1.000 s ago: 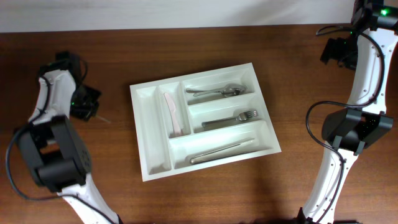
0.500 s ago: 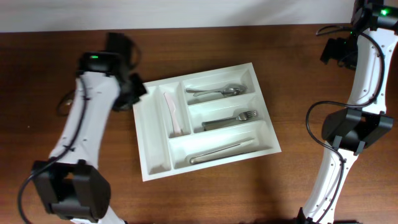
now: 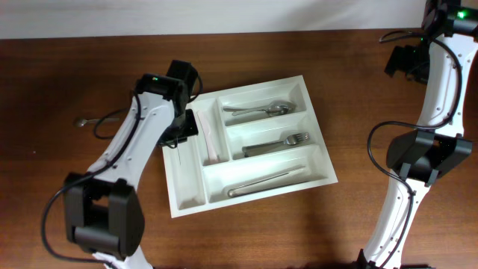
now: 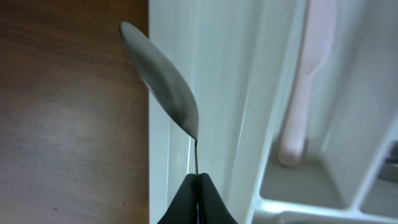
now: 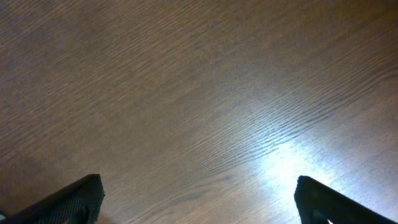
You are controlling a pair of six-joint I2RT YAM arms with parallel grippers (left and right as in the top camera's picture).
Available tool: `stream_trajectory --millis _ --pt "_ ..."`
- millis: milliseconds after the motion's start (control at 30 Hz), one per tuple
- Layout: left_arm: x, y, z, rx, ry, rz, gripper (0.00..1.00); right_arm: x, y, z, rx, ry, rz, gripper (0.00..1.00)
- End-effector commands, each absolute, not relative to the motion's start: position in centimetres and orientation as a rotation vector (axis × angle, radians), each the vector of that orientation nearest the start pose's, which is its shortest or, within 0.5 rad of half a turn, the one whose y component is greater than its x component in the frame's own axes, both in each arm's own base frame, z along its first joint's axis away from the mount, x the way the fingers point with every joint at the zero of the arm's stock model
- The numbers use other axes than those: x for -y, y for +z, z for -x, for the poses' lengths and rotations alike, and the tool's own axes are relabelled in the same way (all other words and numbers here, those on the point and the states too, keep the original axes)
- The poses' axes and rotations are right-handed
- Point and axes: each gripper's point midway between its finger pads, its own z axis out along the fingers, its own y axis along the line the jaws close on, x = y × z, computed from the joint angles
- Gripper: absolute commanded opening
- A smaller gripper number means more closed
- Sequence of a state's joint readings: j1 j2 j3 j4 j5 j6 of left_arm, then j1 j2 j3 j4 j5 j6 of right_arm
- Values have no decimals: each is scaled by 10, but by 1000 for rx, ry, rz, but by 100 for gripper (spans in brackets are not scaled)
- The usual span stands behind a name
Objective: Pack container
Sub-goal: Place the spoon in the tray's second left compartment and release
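The container (image 3: 170, 196) is a large white tray lying at a slant in the middle of the table; its left rim (image 4: 163, 155) also shows in the left wrist view. It holds a pink knife (image 3: 210, 142), spoons (image 3: 258, 110), a fork (image 3: 278, 141) and a long metal piece (image 3: 265, 181). My left gripper (image 3: 184, 127) hangs over the tray's left narrow compartment. It is shut (image 4: 198, 178) on the thin stem of a metal utensil (image 4: 168, 87), whose grey blade-like end points away over the rim. My right gripper (image 5: 202, 202) stands open above bare wood.
The right arm (image 3: 433, 97) stands along the table's right edge, far from the tray. A loop of the left arm's own cable hangs in the air to its left. Dark wooden tabletop (image 3: 299, 232) surrounds the tray.
The left arm has swung from the table's far left across to the tray's left side, shut throughout, carrying the metal utensil. The right arm has not moved.
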State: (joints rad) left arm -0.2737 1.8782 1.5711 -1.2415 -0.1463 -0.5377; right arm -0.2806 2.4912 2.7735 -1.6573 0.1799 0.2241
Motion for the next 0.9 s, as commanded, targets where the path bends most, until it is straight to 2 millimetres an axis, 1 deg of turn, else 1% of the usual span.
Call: stream_trajectory --millis 0,33,133,167,233,267,300,333,367,400,433,500,533,567,600,633,667,700,767,800,867 --pt "70 86 -349 -3072 234 376 5 167 157 -468 -2852 -297 -745 99" --pt "70 83 -349 -3080 240 376 8 167 157 -468 -2852 -297 -745 99" --pt "70 80 -350 -3082 242 376 15 167 157 -468 -2852 -297 -745 99" --pt "71 80 -350 -3080 239 376 25 167 157 -468 -2852 -297 -745 99" --pt "71 80 -352 -3075 236 376 42 167 157 -468 -2852 -297 -745 99" --pt "71 80 -352 -3073 235 376 53 167 157 -468 -2852 -297 -745 99" --pt "71 80 -354 -3066 230 378 57 167 157 -468 -2852 -297 -745 99" --pt "71 83 -357 -3056 223 381 58 167 157 -468 -2852 -297 -745 99" --pt "70 87 -361 -3042 213 391 66 167 157 -468 -2852 -297 -745 99" --pt "68 94 -369 -3017 195 415 99 167 157 -468 -2852 -297 -745 99" --pt "63 108 -383 -2970 152 458 99 167 157 -468 -2852 -297 -745 99" --pt "51 124 -398 -2902 114 569 99 167 157 -468 -2852 -297 -745 99" --pt "41 131 -405 -2858 98 663 99 167 157 -468 -2852 -297 -745 99" --pt "28 137 -414 -2789 73 804 99 167 157 -468 -2852 -297 -745 99" --pt "14 139 -421 -2729 50 928 99 167 157 -468 -2852 -297 -745 99" --pt "-6 139 -428 -2631 -6 1142 99 167 157 -468 -2852 -297 -745 99" --pt "-15 136 -431 -2582 -53 1267 99 167 157 -468 -2852 -297 -745 99" --pt "-28 131 -430 -2509 -119 1464 99 167 157 -468 -2852 -297 -745 99" --pt "-47 121 -426 -2393 -142 1725 99 167 157 -468 -2852 -297 -745 99" --pt "-56 118 -424 -2339 -137 1814 99 167 157 -468 -2852 -297 -745 99" --pt "-78 106 -422 -2209 -137 2015 99 167 157 -468 -2852 -297 -745 99"
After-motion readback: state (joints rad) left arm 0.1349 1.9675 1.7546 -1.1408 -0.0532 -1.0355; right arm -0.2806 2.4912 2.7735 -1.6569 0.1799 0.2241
